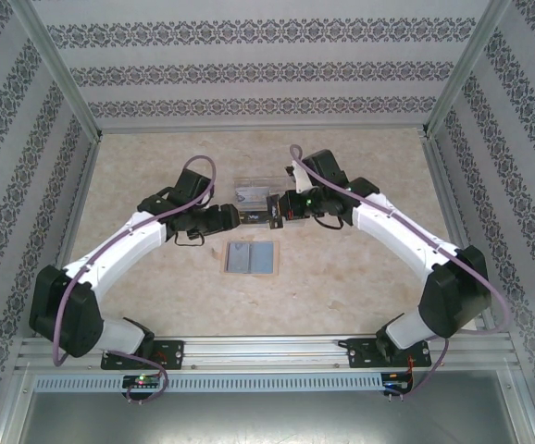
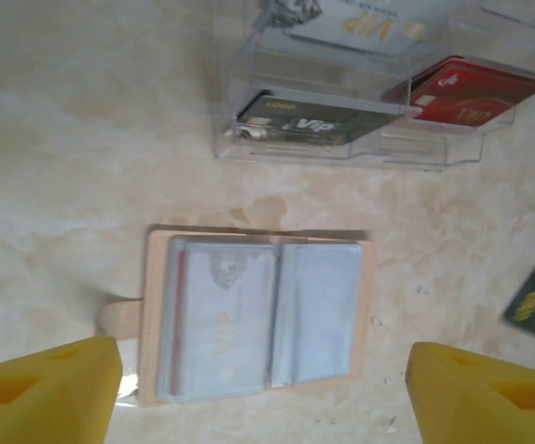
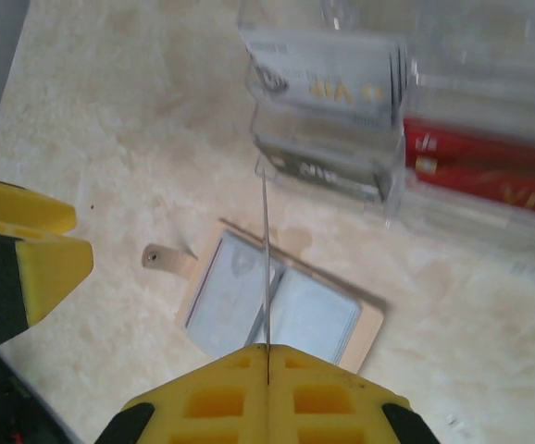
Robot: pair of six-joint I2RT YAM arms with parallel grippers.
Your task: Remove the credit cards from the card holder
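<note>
The card holder [image 2: 318, 310] lies open and flat on the table, tan outside with grey-blue sleeves; it also shows from above [image 1: 250, 258] and in the right wrist view [image 3: 314, 319]. Its left sleeve holds a pale credit card marked VIP [image 2: 221, 324], with a red card edge [image 2: 180, 314] beside it. My left gripper [image 2: 263, 407] hovers behind the holder, to its left, open, nothing between its yellow fingers [image 2: 45, 388]. My right gripper [image 3: 267, 356] is shut on a thin credit card [image 3: 266, 259], seen edge-on above the holder. Both grippers [image 1: 240, 217] [image 1: 275, 211] meet behind the holder.
A clear plastic tray [image 2: 342, 148] stands just beyond the holder, with a dark VIP card [image 2: 314, 120], a red card [image 2: 471, 92] and a silver VIP card [image 2: 360, 23] in it. A dark card's corner [image 2: 534, 310] shows at the right. Patterned walls enclose the table.
</note>
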